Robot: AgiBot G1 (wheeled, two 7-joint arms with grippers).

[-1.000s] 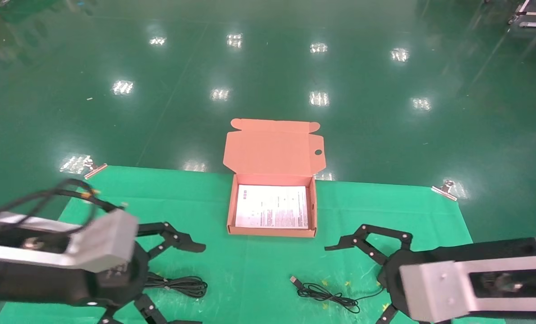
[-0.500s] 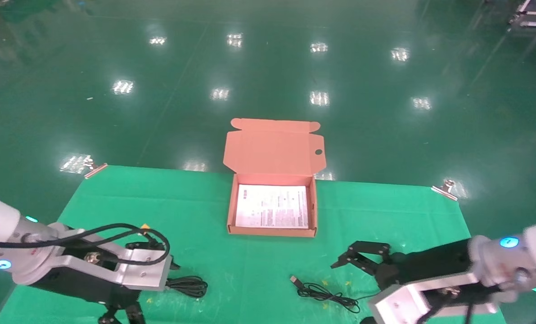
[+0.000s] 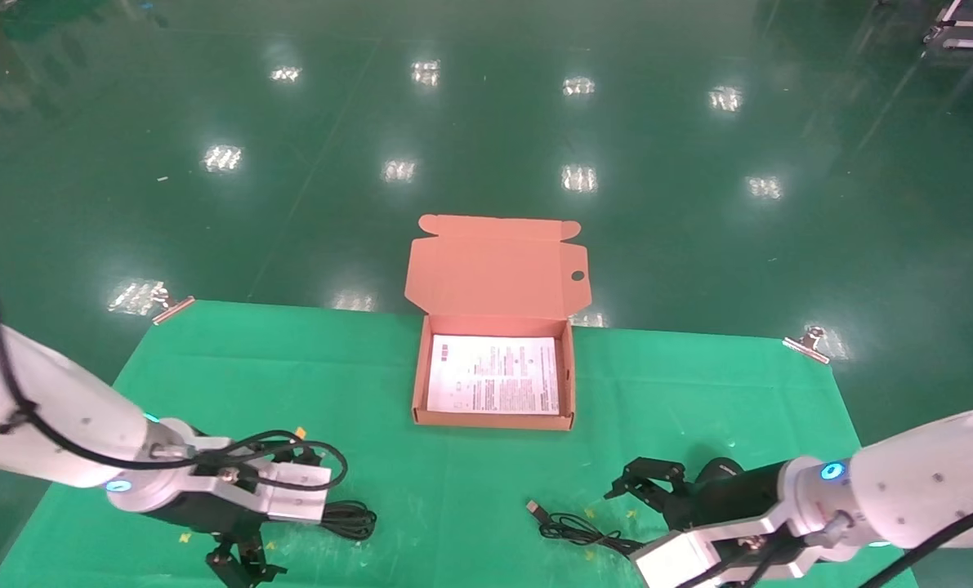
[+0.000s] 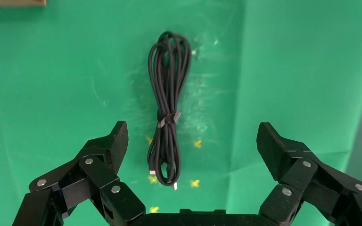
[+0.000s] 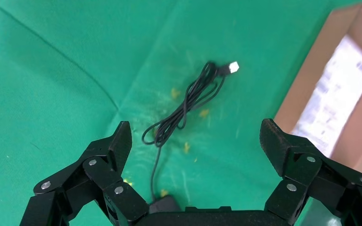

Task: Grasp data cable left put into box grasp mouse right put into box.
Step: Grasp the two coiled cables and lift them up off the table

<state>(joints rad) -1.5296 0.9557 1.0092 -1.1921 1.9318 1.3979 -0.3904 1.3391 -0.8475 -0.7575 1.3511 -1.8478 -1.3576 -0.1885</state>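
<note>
Lying near the front edge of the green cloth (image 3: 233,359), one data cable (image 4: 167,108) sits under the left gripper (image 4: 192,141), its long axis running between the wide-apart fingers, plug ends nearest the wrist. One box (image 3: 494,420) stands open at the cloth's far middle, lid (image 3: 498,265) raised, with bare cloth on both sides. One mouse (image 5: 162,205) rests below the right gripper (image 5: 195,141), fingers also spread, its cord (image 5: 188,106) trailing toward the box, silver plug (image 5: 234,67) leading. Neither gripper touches anything.
</note>
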